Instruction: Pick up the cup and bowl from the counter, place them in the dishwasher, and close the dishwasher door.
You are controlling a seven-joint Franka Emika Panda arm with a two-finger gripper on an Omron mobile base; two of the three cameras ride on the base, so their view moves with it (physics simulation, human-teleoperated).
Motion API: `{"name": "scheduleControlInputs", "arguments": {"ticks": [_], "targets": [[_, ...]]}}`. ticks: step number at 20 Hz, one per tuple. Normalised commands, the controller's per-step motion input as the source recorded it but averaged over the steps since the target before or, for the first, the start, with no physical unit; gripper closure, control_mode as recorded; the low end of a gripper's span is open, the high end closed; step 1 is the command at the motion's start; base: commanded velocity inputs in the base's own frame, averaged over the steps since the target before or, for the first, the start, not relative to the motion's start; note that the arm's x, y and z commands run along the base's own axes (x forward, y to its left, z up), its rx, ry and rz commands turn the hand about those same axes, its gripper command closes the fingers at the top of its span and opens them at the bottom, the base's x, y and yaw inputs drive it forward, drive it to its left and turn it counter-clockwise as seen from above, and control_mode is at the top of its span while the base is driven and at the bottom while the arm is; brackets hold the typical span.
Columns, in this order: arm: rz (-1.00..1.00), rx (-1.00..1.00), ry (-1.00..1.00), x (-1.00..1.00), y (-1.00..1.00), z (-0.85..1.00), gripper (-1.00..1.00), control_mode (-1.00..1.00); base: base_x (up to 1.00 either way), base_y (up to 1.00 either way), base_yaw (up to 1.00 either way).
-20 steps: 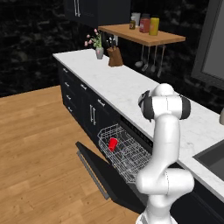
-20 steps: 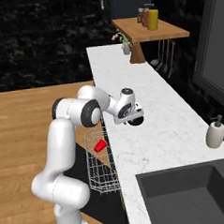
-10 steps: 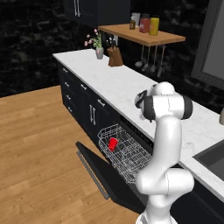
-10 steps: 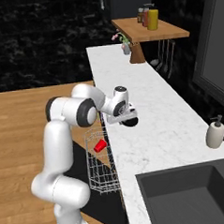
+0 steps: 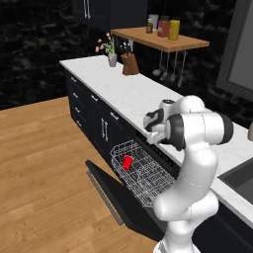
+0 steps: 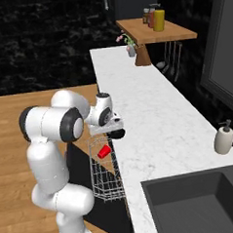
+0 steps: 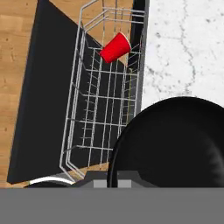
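Writing: none could be read on any item; the jars on the shelf were too small to make out.
Claw (image 6: 115, 132): stood over the front edge of the long white marble-look counter (image 6: 152, 111), above the rack; its opening could not be told, though a bowl sat directly at its tip.
Bowl: small shallow round black bowl (image 7: 170, 142), smooth and matte, close under the hand camera, overhanging the counter edge and the near corner of the rack.
Cup: small red tapered plastic cup (image 7: 115, 47), lying on its side at the far end of the white wire rack (image 7: 103, 105).
Dishwasher door: flat black drop-down panel (image 5: 116, 190), fully lowered, with a silver bar handle along its outer edge.
Open room: bare wooden floor (image 5: 44, 168) lay beyond the lowered door; most of the rack was open wire.
Counter end: brown wooden wall shelf (image 6: 157, 32) with jars, a knife block and a small flower vase beneath.
Sink side: beige soap dispenser bottle (image 6: 223, 137) beside the dark sink (image 6: 202, 203).
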Motion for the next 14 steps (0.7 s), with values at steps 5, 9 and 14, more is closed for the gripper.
{"name": "scheduleControlInputs", "arguments": {"ticks": [5,9,14], "targets": [[-0.06,0.0,0.12,-0.36,0.96,-0.37,1.0,-1.0,0.0,0.0,0.0],[-0.04,0.02,0.23,0.01,0.69,-0.85,1.0,-1.0,0.0,0.0,0.0],[-0.02,0.0,0.11,0.12,0.53,-0.81,1.0,-1.0,0.0,0.0,0.0]]}}
